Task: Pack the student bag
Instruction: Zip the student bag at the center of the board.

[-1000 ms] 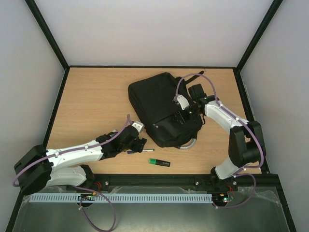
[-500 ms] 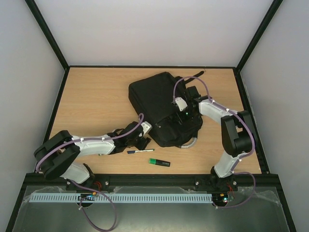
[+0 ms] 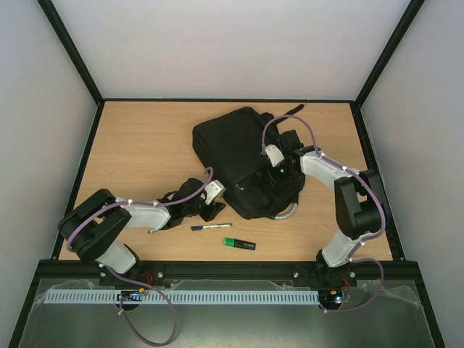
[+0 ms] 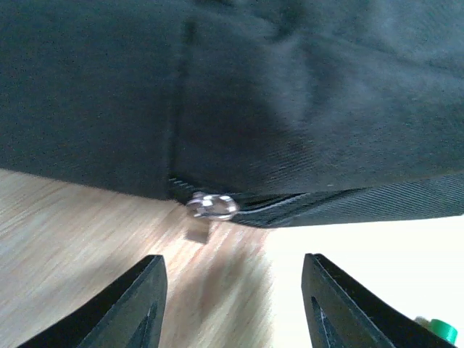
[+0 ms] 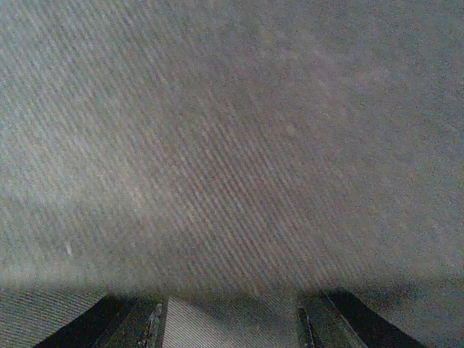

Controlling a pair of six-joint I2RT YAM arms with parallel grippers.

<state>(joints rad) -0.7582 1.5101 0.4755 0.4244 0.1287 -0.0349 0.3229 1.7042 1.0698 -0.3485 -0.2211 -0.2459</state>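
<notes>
The black bag (image 3: 225, 145) lies flat on the wooden table (image 3: 138, 145), a little toward 3 o'clock from the table's middle, with one corner pointing to 12 o'clock. Its grey curved handle (image 3: 287, 212) sticks out from the edge at about 5 o'clock.

The right gripper (image 3: 278, 174) is down on the bag's top face, on the 3 o'clock part of it. From its wrist camera, woven fabric fills everything ahead of the right gripper. The two fingers (image 5: 123, 326) stand partway apart with cloth between and in front of them. I cannot tell whether they pinch a fold or only press against it.

The left gripper (image 4: 232, 304) sits low at the bag's 7 o'clock corner. Its jaws are apart with nothing between them, only bare wood. Just ahead of them a small metal zip pull (image 4: 210, 206) hangs at the bag's lower seam, and the fingers are not touching it.

On the table at 6 o'clock from the bag lies a thin pen (image 3: 211, 226), close to the left gripper. A green highlighter (image 3: 238, 244) lies a bit nearer the front edge.
</notes>
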